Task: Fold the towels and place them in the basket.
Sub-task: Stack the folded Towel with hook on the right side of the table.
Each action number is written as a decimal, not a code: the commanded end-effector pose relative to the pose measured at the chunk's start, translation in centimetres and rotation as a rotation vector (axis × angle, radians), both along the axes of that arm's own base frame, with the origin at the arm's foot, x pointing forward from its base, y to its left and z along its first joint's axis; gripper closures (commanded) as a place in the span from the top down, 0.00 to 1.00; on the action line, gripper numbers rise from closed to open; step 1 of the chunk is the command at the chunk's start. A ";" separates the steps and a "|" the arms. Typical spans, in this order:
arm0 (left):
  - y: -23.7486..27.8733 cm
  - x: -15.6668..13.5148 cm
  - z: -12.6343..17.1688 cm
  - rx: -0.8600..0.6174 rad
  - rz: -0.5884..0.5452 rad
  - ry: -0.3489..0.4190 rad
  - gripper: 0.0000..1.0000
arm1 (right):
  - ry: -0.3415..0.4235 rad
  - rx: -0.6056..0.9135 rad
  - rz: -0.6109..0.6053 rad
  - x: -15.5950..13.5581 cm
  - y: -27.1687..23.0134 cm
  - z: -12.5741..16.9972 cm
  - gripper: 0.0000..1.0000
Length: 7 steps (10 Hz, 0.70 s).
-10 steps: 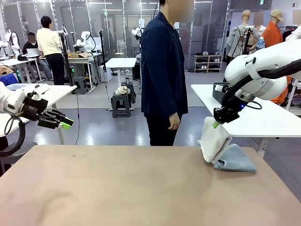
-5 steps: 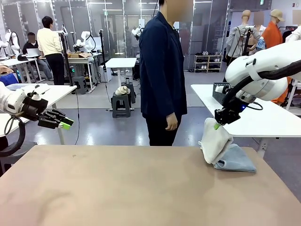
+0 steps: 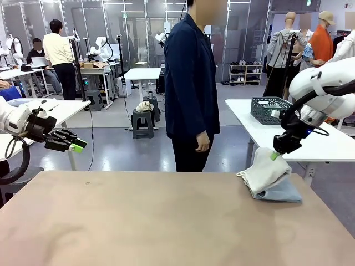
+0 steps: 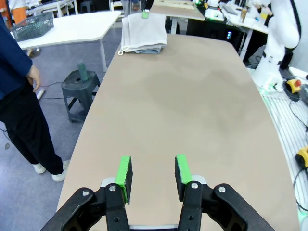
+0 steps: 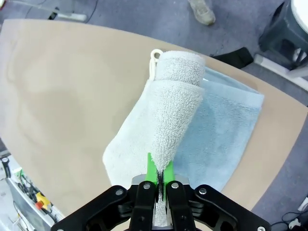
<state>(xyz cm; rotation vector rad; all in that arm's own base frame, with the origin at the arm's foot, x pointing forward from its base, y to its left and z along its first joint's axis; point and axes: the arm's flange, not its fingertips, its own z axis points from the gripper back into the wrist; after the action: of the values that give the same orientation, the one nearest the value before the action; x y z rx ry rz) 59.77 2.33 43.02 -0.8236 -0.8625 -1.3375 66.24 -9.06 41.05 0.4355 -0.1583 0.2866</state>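
Right wrist view: my right hand clamped on cream towel fold, atop blue towel; soft, light, floppy; I'd grip hems. Left hand apart, empty.

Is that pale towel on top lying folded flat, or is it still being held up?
Held up. The right gripper is shut on the cream towel, lifting one edge into a ridge over the blue towel.

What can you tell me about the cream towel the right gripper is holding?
The cream towel is soft looped terry, loosely folded, with a small loop at its far end. The right gripper is shut on a pinched ridge of it, lifting that part while the rest drapes onto the pale blue towel lying flat beneath it near the table's far right corner.
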 end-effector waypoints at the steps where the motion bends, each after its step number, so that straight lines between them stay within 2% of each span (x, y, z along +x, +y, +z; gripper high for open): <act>1: -0.1 -0.1 0.1 0.007 -0.009 -0.002 0.48 | 0.019 0.062 0.023 2.3 -1.5 -1.0 0.06; 3: -0.1 -0.1 0.1 0.007 -0.009 -0.002 0.48 | 0.027 0.118 0.038 3.3 -2.7 -3.5 0.06; 5: -0.1 -0.1 0.1 0.007 -0.009 -0.002 0.48 | 0.050 0.108 0.020 3.9 -3.4 -5.6 0.06; 7: -0.1 -0.1 0.1 0.007 -0.009 -0.002 0.48 | 0.107 0.031 -0.027 3.8 -4.2 -6.4 0.26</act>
<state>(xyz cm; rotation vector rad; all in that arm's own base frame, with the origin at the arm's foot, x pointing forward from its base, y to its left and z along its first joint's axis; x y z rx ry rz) 59.77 2.32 43.02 -0.8237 -0.8625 -1.3376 69.56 -13.13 34.10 0.5159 -0.1007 0.2604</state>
